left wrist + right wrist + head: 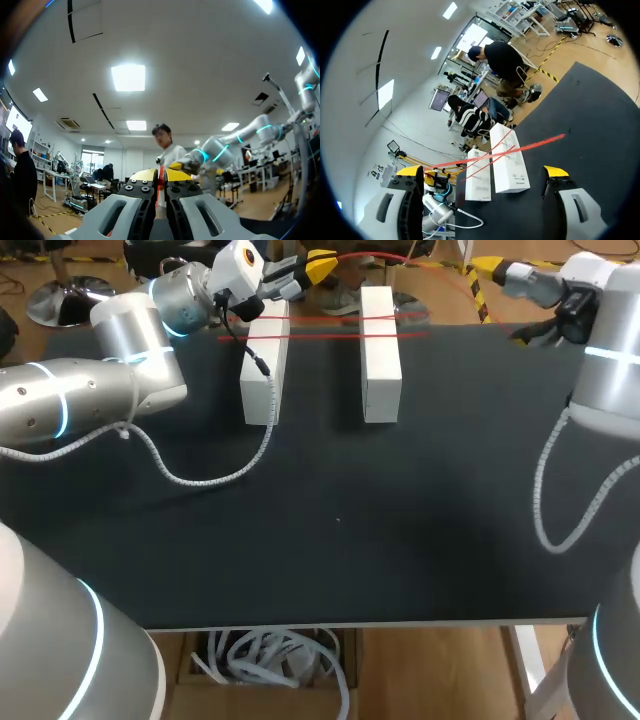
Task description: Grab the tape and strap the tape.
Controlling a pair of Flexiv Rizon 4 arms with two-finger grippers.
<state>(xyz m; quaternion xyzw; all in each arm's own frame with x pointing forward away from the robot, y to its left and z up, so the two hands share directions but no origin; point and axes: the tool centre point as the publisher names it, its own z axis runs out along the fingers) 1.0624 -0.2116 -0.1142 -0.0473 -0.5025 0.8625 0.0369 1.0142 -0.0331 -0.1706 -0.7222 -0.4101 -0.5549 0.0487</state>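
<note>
Two white blocks (266, 370) (380, 355) lie side by side at the back of the black table. Thin red tape (320, 320) runs across both in two strands, and another strand rises to my left gripper (320, 262), which hangs above and behind the left block, shut on the tape. In the left wrist view the tape (160, 185) shows red between the closed yellow tips of that gripper (161, 175). My right gripper (482, 171) stands wide open and holds nothing. It is off the far right corner (497, 270), looking toward the blocks (509, 160) and the tape (520, 148).
A grey coiled cable (200, 478) from my left arm droops onto the table (340, 540) left of the blocks. My right arm's cable (545, 500) hangs over the right side.
</note>
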